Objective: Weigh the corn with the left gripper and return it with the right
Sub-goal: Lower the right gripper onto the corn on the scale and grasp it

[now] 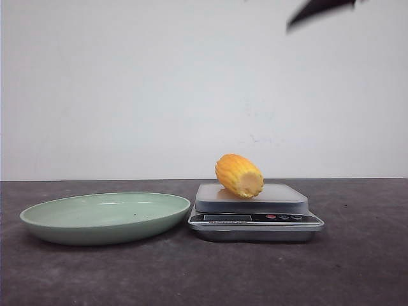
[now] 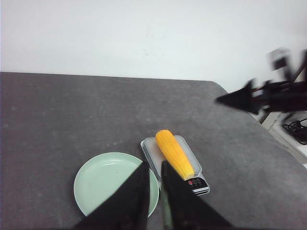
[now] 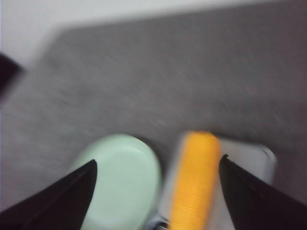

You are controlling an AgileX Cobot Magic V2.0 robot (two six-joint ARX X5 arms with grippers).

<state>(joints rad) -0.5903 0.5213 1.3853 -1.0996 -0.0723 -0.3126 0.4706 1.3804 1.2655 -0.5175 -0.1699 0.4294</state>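
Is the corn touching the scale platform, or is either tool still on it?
Touching: the front view shows the corn resting on the scale platform. Neither tool holds it; the left wrist view shows it lying alone.

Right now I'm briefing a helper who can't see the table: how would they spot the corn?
Look at the dark grey table, where a pale green plate sits beside a silver kitchen scale. The corn lies on the scale's platform. It is the only yellow-orange thing there, a stubby ridged cob.
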